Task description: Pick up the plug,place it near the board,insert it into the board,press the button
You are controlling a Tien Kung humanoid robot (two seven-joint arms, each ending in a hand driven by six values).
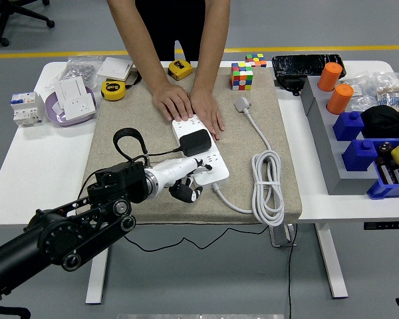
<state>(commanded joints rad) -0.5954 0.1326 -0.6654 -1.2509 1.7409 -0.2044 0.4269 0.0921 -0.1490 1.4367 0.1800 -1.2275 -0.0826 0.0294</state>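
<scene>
The black plug (195, 140) sits seated in the white board (201, 154) on the tan mat (120, 119), so pick-up, placing and insertion look done. A person's two hands (189, 109) press flat on the board's far end, holding it steady. The left hand (186, 176) hovers at the board's near edge with one white finger stretched out over it and the rest curled under, gripping nothing. I'd say only the button press remains; whether that finger is touching the button, I can't tell.
</scene>
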